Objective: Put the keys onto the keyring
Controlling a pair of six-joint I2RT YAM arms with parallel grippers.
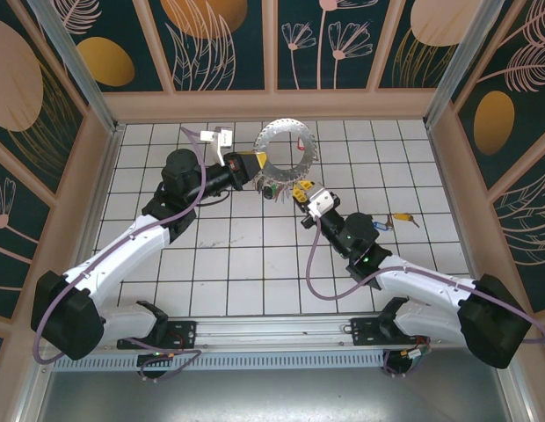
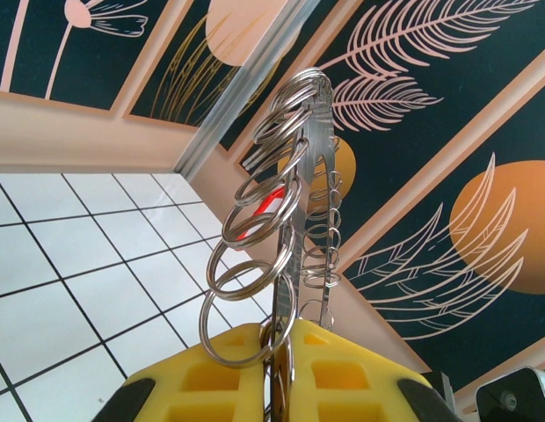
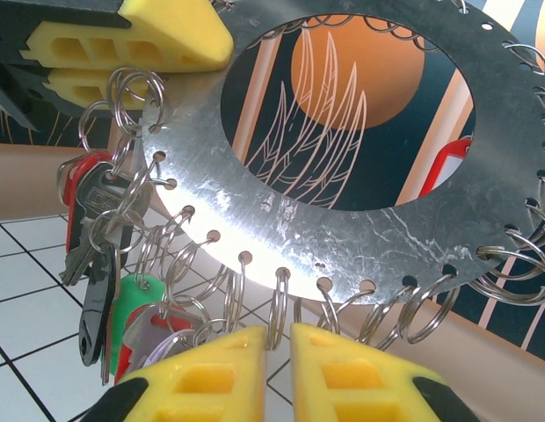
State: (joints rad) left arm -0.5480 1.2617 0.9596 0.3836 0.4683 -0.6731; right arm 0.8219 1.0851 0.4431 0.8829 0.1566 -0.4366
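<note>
We hold the keyring (image 3: 281,211) clamped in the left gripper (image 2: 277,338), raised over the far bench (image 1: 255,264). The right gripper (image 3: 279,338) sits nearly closed under its rim; we cannot tell on what. A sideways pull may twist the keyring loose.

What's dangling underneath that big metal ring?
Split rings hang from rim holes of the keyring, with keys and a green tag bunched at one side. The right pincer covers their lowest ends.
</note>
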